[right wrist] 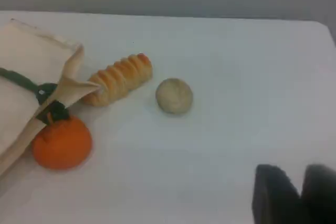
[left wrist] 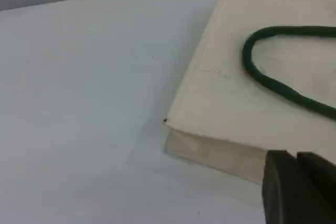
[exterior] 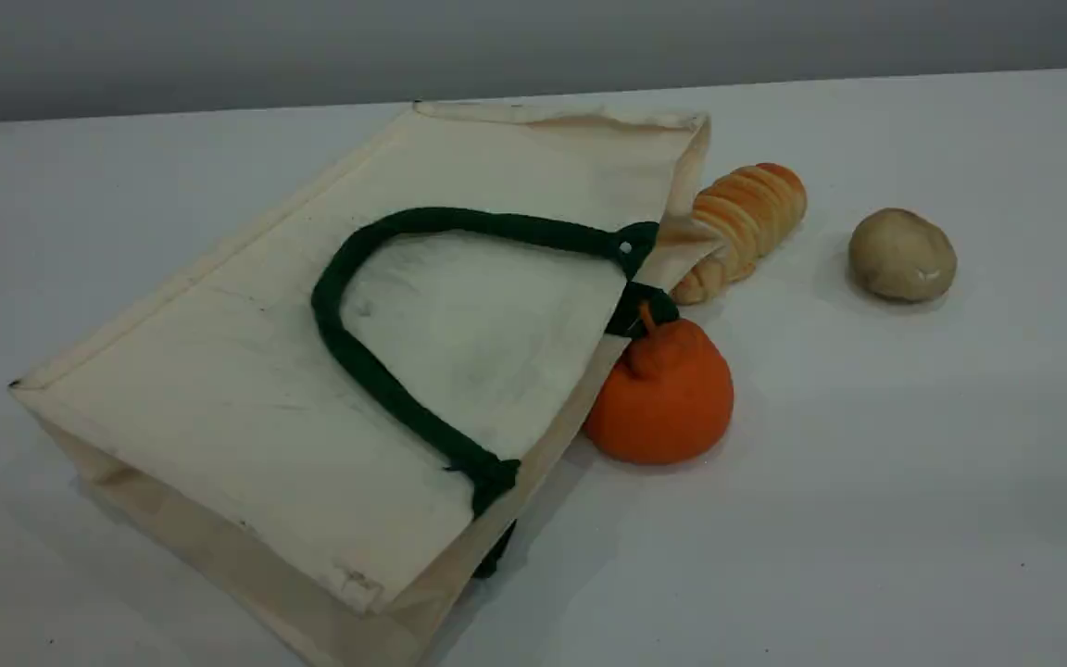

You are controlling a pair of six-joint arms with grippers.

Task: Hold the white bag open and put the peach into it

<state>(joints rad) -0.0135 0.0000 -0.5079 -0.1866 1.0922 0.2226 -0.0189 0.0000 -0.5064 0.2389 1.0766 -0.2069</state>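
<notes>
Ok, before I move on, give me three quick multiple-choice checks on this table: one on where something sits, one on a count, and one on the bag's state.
1. Where is the orange fruit?
A) on top of the white bag
B) against the bag's mouth edge
C) alone at the table's far right

2. How many food items lie outside the bag?
A) one
B) three
C) five

3. How is the bag placed?
A) standing upright
B) hanging from a gripper
C) lying flat on its side

Answers:
1 B: the fruit touches the bag's edge where the green handle ends.
2 B: the fruit, a ridged roll and a beige lump.
3 C: its broad side faces up, with the handle lying on it.
</notes>
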